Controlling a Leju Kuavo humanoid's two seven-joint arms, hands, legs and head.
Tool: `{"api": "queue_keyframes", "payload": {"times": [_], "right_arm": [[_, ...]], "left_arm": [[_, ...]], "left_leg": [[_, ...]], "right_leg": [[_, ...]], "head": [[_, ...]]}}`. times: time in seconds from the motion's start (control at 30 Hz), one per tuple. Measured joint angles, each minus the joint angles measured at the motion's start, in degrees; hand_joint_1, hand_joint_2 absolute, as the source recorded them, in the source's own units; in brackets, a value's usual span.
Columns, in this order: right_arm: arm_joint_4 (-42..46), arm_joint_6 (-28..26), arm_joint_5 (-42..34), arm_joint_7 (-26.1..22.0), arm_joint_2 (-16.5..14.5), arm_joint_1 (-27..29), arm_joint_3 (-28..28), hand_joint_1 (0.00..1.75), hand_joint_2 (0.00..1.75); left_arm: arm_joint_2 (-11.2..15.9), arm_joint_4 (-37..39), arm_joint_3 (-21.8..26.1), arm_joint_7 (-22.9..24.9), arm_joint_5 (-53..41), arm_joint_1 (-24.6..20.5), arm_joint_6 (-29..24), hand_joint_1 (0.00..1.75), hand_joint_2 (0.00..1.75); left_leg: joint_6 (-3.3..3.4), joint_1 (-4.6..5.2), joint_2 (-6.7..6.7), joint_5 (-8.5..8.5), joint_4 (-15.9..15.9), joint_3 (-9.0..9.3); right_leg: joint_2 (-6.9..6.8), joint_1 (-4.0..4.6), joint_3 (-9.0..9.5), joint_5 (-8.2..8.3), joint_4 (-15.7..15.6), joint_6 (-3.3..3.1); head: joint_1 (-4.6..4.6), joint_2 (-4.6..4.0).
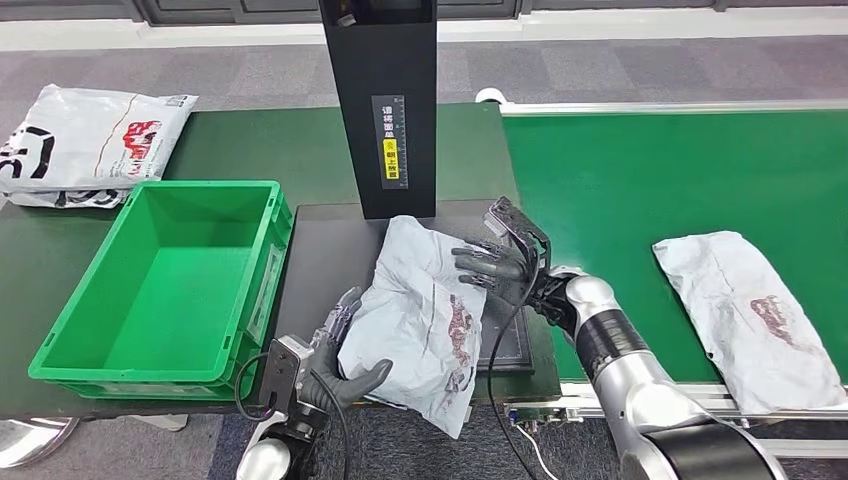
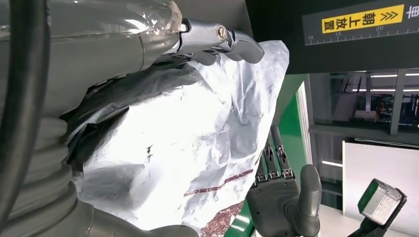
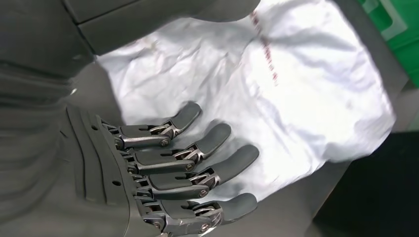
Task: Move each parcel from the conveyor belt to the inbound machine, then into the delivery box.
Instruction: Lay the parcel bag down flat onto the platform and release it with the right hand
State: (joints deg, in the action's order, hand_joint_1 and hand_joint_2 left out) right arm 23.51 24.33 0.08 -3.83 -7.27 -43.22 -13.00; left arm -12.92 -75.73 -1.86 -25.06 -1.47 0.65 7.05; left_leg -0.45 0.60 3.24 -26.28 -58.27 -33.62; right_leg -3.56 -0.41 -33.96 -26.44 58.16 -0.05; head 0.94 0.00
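Left hand: the left hand (image 1: 338,362) rests open against the left edge of the parcel (image 1: 425,310), holding nothing.
Right hand: the right hand (image 1: 497,262) is held open at the parcel's far side, holding nothing.
Parcel: a crumpled grey bag on the dark machine plate (image 1: 325,250), below the black scanner post (image 1: 380,100).
Next: likely the hands draw back and leave the parcel on the plate.
Advice: later, take a firm grip; lift clear of the box rim before letting go.
Waiting: a second parcel (image 1: 755,310) on the belt (image 1: 650,170).
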Motion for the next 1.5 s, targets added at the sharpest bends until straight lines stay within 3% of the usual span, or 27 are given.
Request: {"api": "queue_keyframes", "payload": {"times": [0.77, 0.83, 0.93, 1.07, 1.17, 1.3, 1.5], "right_arm": [[-0.4, 0.0, -1.1, -1.4, 2.0, -0.1, 0.0, 0.00, 1.75], [0.4, 0.0, -1.1, -3.9, 2.2, 0.3, 0.0, 0.00, 1.75], [13.8, 0.0, -1.7, -12.7, 3.7, 4.7, 0.2, 0.00, 1.75], [42.1, 0.0, -1.4, -12.8, 5.7, 16.5, 2.8, 0.00, 1.75], [55.8, 0.7, -1.1, -14.4, 6.0, 24.9, 5.4, 0.00, 1.75], [64.5, 1.9, -1.5, -15.6, 5.9, 31.6, 6.8, 0.00, 1.75], [69.7, 1.9, -2.6, -15.4, 4.6, 39.5, 8.0, 0.00, 1.75]], "left_arm": [[0.0, 0.0, 0.0, -0.1, -0.1, 0.0, 0.2, 0.00, 1.75], [0.0, -0.1, 0.0, -0.3, -0.2, 0.2, -0.3, 0.00, 1.75], [-0.1, -1.6, 0.4, -1.0, -1.2, 2.4, -1.2, 0.00, 1.75], [-0.5, -3.5, 2.0, -1.2, -3.0, 4.8, -0.5, 0.00, 1.75], [-0.9, -3.9, 3.2, -1.2, -3.7, 5.0, -0.1, 0.00, 1.75], [-1.4, -4.1, 3.5, -1.2, -4.3, 4.7, 0.5, 0.00, 1.75], [-1.6, -5.0, 3.5, -0.6, -4.8, 4.0, 1.6, 0.00, 1.75]], "left_leg": [[0.00, 0.00, 0.00, 0.00, 0.0, 0.00], [0.00, 0.00, 0.00, 0.01, 0.0, 0.00], [-0.01, 0.00, -0.06, 0.00, 0.0, -0.01], [-0.03, -0.04, -0.31, -0.19, 0.0, 0.02], [-0.08, -0.04, -0.22, -0.33, 0.0, 0.04], [-0.09, -0.05, -0.07, -0.34, 0.0, 0.13], [-0.11, -0.06, -0.06, -0.32, 0.0, 0.17]], "right_leg": [[0.00, 0.00, 0.00, 0.01, 0.0, -0.01], [0.00, 0.01, 0.00, 0.02, 0.0, -0.02], [-0.06, 0.01, -0.03, 0.00, 0.0, -0.04], [-0.33, 0.06, 0.09, -0.24, -0.1, -0.06], [-0.27, 0.04, 0.12, -0.33, -0.1, -0.05], [-0.11, 0.05, 0.14, -0.33, -0.1, -0.06], [-0.10, 0.05, 0.17, -0.32, -0.1, -0.07]], "head": [[0.00, 0.00], [0.01, 0.00], [0.01, 0.00], [0.01, 0.00], [0.01, 0.00], [0.01, 0.00], [0.02, 0.00]]}}
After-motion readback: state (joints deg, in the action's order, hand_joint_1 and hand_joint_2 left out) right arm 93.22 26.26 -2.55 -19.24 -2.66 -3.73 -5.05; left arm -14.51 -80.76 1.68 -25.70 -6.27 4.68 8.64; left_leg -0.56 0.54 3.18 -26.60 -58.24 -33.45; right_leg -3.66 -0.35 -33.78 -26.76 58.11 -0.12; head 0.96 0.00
